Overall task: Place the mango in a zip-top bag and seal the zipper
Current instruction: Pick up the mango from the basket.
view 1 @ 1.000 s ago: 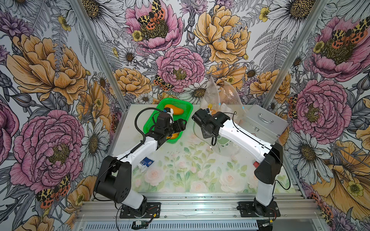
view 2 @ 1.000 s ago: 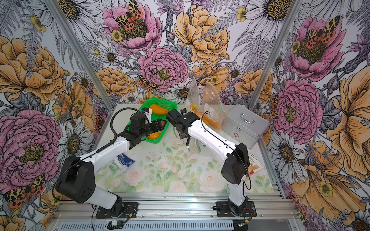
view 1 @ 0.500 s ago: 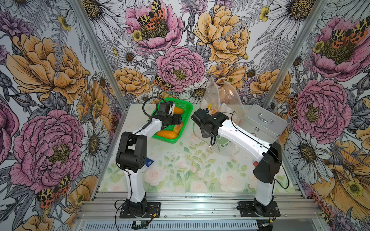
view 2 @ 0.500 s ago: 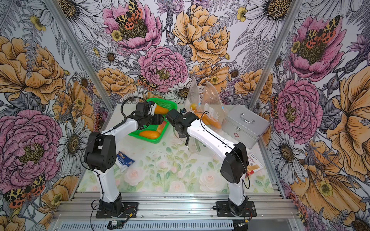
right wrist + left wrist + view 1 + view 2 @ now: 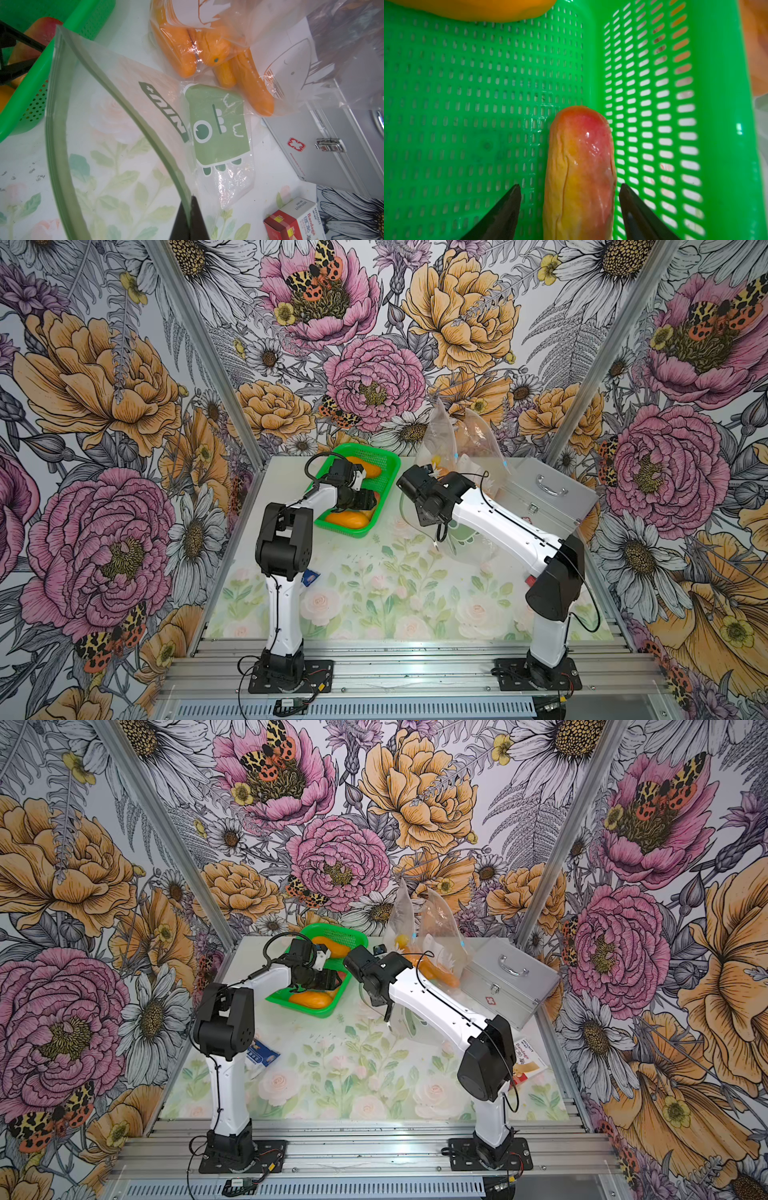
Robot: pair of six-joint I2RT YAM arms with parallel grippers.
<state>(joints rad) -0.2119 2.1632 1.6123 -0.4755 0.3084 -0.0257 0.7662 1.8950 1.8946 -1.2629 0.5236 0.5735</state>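
In the last second my left arm has swung upright and carried the left gripper deeper into the green basket, so the pick looks lined up. Its jaws stand wide, straddling the red-blushed mango that lies by the basket wall, with a gap on each side; nothing is gripped yet. Further right, the right gripper is pinched tight on the rim of the zip-top bag, holding its mouth open beside the basket.
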